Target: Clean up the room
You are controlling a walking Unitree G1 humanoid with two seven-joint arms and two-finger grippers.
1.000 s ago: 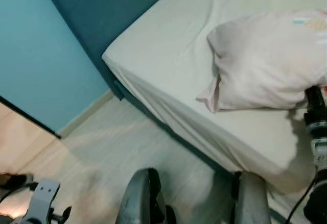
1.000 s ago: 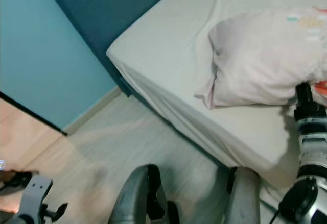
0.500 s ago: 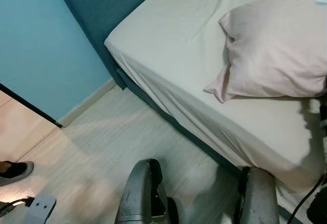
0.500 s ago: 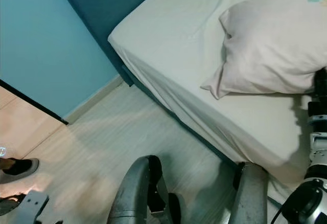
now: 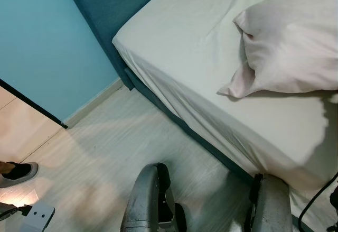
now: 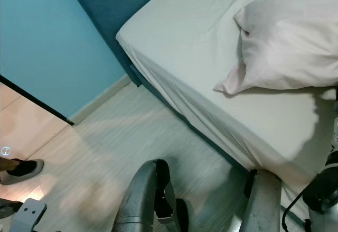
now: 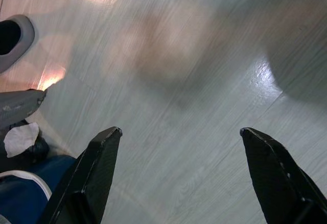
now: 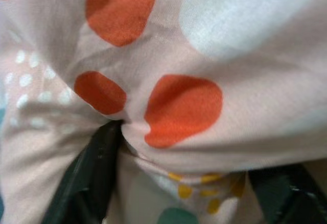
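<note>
Where the bed (image 5: 200,68) meets the blue wall (image 5: 42,47), a pillow (image 5: 290,47) lies on the pale sheet near the robot's right, slightly crumpled, with one corner drooping toward the mattress edge. Its side facing the head camera is plain pinkish white; seen up close from the right wrist, the fabric (image 8: 168,71) carries orange blobs, pale blue patches, small white dots and some yellow and teal marks. The right gripper (image 8: 179,183) is open against that fabric, cloth bunched between its black fingers (image 8: 92,173). The left gripper (image 7: 179,152) hangs spread apart over the pale wooden floor (image 7: 194,55), holding nothing. A person's shoe (image 5: 18,173) stands on the floor beside the wall.
</note>
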